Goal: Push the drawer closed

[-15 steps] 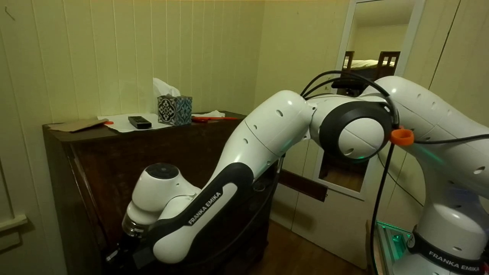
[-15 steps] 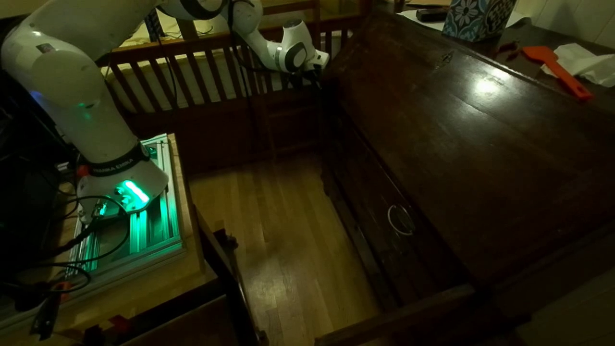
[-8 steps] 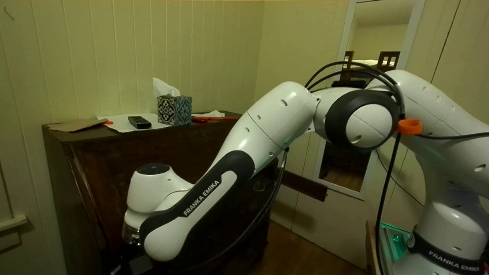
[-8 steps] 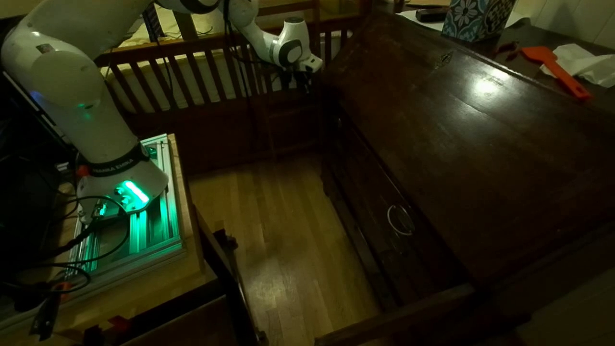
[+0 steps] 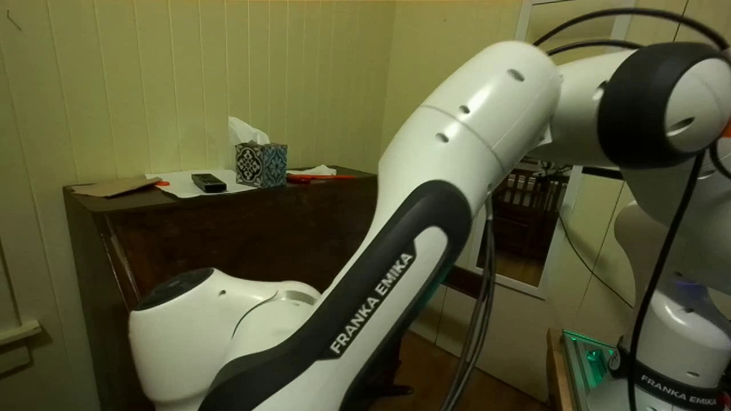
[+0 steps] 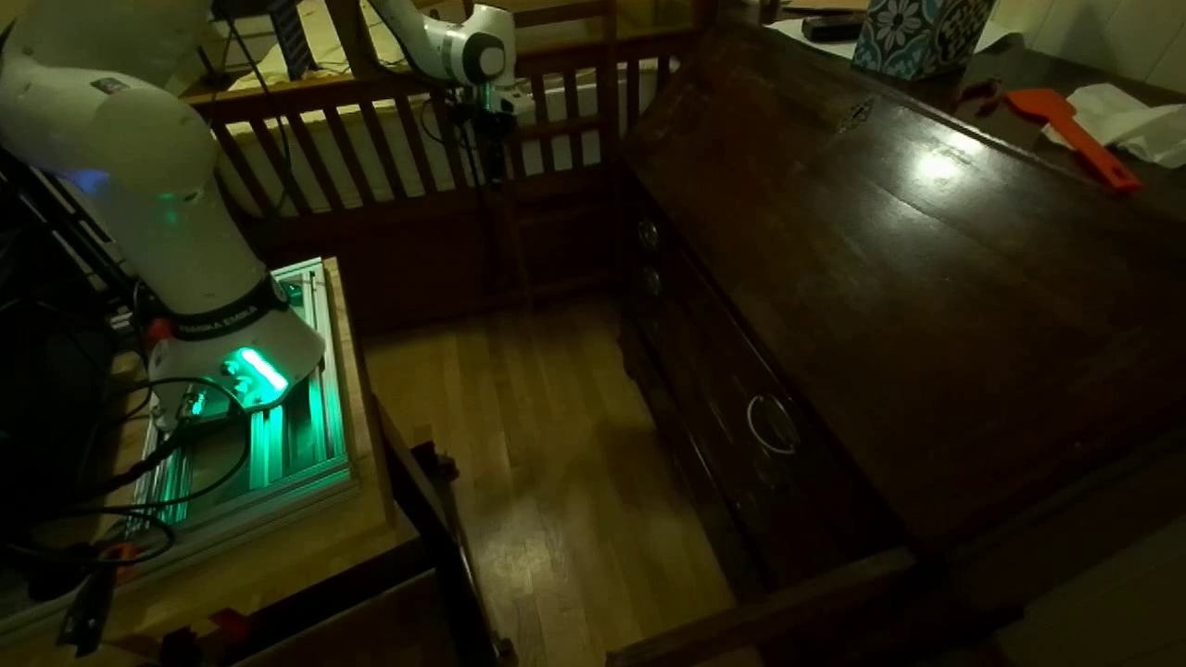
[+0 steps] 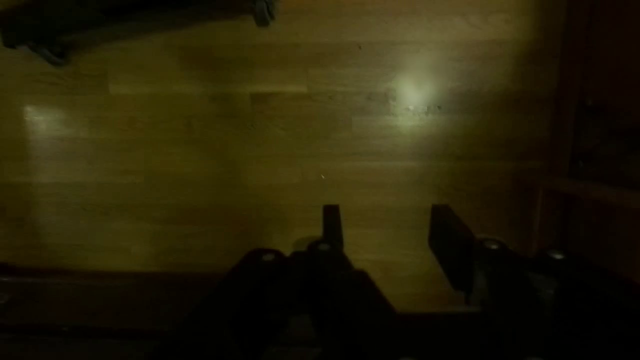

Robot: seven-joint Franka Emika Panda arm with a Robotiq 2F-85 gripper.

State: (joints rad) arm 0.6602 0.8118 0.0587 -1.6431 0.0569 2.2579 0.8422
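In an exterior view the dark wooden desk has a drawer in its front with a pale ring handle. Its front appears about level with the desk's face, though the darkness hides exact gaps. My gripper stands open in the wrist view, its black fingers well apart and only floor behind the gap. Seen from outside, the gripper hangs to the left of the desk's far end, touching nothing I can see. The arm's wrist covers part of the desk in an exterior view.
A tissue box, a remote and an orange spatula lie on the desk's top. Behind the gripper runs a slatted wooden bed frame. Wooden floor lies between the robot's base and the desk.
The arm has drawn back from the desk toward its base, taking the gripper left of the drawer fronts. Small handles at the desk's far end have come into sight. The desk looks unchanged.
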